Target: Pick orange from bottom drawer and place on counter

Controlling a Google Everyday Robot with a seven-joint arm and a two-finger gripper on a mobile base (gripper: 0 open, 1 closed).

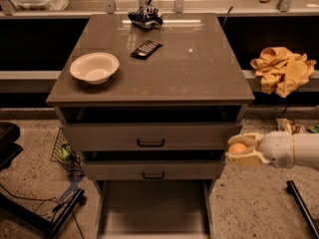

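orange (pixel 237 148) pinched in the tool (pixel 243 149), just right of the cabinet's front edge, beside the upper drawers (pixel 114 136), outside the pulled-out bottom drawer (pixel 152 210), below the counter (pixel 199 68) rim; open floor (pixel 249 205) beneath.

- I am seeing the gripper (pixel 239 149) hanging right of the cabinet (pixel 149 136), clasping the orange (pixel 237 148)
- The bottom drawer (pixel 154 208) is sitting pulled out below the counter (pixel 199 68)
- A bowl (pixel 94 67) is resting on the counter's left
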